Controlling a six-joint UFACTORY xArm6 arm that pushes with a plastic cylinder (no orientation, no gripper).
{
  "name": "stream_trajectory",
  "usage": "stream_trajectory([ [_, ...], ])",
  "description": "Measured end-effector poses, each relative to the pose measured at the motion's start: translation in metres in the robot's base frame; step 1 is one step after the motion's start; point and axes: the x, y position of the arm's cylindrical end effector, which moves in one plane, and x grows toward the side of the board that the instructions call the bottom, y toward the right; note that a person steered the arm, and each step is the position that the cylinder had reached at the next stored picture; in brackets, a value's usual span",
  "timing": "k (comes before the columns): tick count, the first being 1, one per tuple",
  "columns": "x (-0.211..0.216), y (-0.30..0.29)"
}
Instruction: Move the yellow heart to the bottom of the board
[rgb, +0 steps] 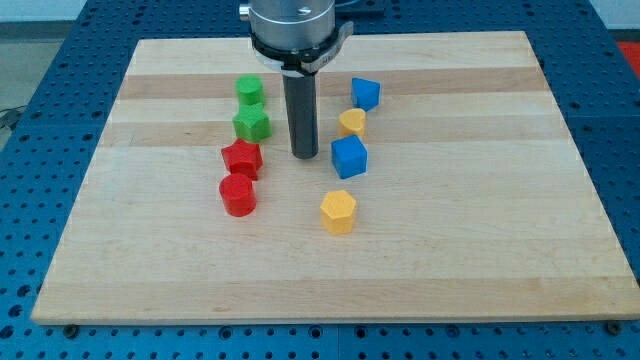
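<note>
The yellow heart (351, 123) sits right of the board's centre, between a blue block (366, 93) above it and a blue cube (349, 157) below it. My tip (304, 154) rests on the board just left of the blue cube and down-left of the yellow heart, a short gap away from both. A yellow hexagon block (338, 212) lies lower, below the blue cube.
On the tip's left stand a green cylinder (249, 90), a green star-like block (251, 124), a red star-like block (242, 158) and a red cylinder (238, 195) in a column. The wooden board (500, 250) lies on a blue perforated table.
</note>
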Motion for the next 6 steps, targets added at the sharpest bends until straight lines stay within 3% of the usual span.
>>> stream_trajectory([
  [2,-0.044,0.006],
  [6,-0.045,0.030],
])
